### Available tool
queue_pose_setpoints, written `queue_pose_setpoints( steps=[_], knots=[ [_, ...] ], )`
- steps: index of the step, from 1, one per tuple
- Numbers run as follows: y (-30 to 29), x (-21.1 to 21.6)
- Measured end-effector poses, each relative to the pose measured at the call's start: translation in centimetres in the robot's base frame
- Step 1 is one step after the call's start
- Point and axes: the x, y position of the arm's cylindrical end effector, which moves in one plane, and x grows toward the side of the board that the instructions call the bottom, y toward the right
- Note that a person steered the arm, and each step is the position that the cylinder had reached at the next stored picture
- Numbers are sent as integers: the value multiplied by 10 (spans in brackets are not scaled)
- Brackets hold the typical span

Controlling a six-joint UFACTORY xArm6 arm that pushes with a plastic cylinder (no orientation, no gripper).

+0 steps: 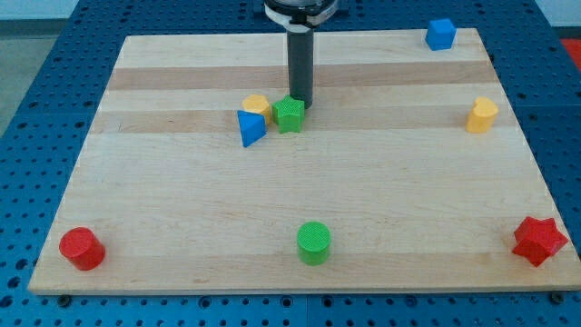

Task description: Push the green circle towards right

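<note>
The green circle (314, 242) is a short green cylinder near the view's bottom, at the middle of the wooden board (182, 209). My tip (300, 106) is far above it in the view, at the upper middle of the board. It touches the upper right side of a green star-shaped block (289, 115). A large stretch of board lies between my tip and the green circle.
A blue triangle block (251, 128) and a yellow block (257, 105) sit just left of the green star. A blue cube (441, 34) is at top right, a yellow cylinder-like block (482, 115) at right, a red star (540, 240) at bottom right, a red cylinder (82, 248) at bottom left.
</note>
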Motion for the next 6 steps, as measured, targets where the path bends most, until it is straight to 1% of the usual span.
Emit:
queue_pose_setpoints(
  steps=[1, 2, 3, 4, 5, 6],
  knots=[
    [58, 9],
    [69, 67],
    [5, 102],
    [-78, 127],
    [-95, 208],
    [-52, 230]
  ],
)
